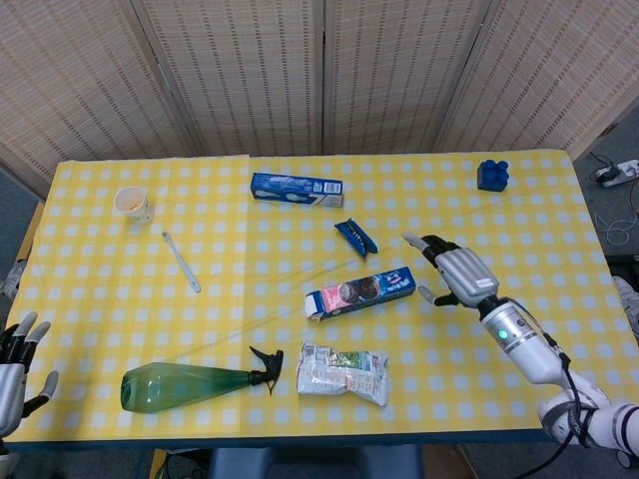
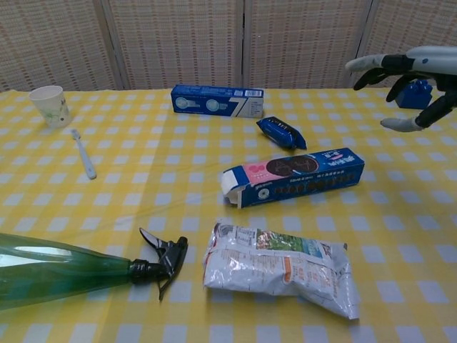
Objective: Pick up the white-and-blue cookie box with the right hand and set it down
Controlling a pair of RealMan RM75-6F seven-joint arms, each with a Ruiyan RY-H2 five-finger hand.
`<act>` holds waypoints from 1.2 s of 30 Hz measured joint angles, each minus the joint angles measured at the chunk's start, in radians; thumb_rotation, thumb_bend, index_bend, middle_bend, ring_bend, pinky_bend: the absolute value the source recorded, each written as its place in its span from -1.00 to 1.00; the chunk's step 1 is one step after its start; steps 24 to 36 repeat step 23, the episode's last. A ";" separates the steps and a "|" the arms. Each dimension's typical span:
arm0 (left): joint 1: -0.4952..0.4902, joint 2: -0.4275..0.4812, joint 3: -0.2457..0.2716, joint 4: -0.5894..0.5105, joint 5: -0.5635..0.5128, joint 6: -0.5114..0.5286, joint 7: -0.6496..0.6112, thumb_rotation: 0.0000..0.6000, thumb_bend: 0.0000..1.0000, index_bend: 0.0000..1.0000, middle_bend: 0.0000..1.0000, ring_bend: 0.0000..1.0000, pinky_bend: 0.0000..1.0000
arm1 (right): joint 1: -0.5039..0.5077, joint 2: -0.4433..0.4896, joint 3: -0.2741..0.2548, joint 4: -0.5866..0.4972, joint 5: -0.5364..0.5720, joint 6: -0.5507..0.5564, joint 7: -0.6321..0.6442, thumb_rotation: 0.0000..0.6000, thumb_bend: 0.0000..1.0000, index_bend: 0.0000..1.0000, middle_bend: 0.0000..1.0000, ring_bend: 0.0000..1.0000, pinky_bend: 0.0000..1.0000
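Right hand (image 1: 454,274) seen with fingers spread, nothing held, just right of the cookie box (image 1: 359,291) and apart from it; judged as released, so the set-down looks done. Left hand (image 1: 15,349) seen at the table's near-left edge, fingers apart, empty, well clear of the work.

Box lies flat on the yellow checked tablecloth (image 1: 200,329), between the small blue packet (image 1: 355,237) and the silver snack bag (image 1: 342,371). Long carton, blue sides, pink-and-white end, dark cookies printed on top.
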State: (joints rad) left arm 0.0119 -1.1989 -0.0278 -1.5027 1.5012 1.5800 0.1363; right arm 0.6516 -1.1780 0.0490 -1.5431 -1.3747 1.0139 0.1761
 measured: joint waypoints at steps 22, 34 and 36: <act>-0.024 0.002 -0.013 -0.027 0.029 0.005 0.031 1.00 -0.26 -0.66 -0.86 -0.81 -0.96 | -0.417 0.119 -0.085 -0.111 -0.085 0.491 -0.257 1.00 -0.28 -0.66 -0.43 -0.61 -0.52; -0.025 0.003 -0.013 -0.027 0.029 0.004 0.032 1.00 -0.26 -0.66 -0.86 -0.81 -0.96 | -0.427 0.118 -0.086 -0.107 -0.089 0.498 -0.256 1.00 -0.28 -0.66 -0.42 -0.61 -0.52; -0.025 0.003 -0.013 -0.027 0.029 0.004 0.032 1.00 -0.26 -0.66 -0.86 -0.81 -0.96 | -0.427 0.118 -0.086 -0.107 -0.089 0.498 -0.256 1.00 -0.28 -0.66 -0.42 -0.61 -0.52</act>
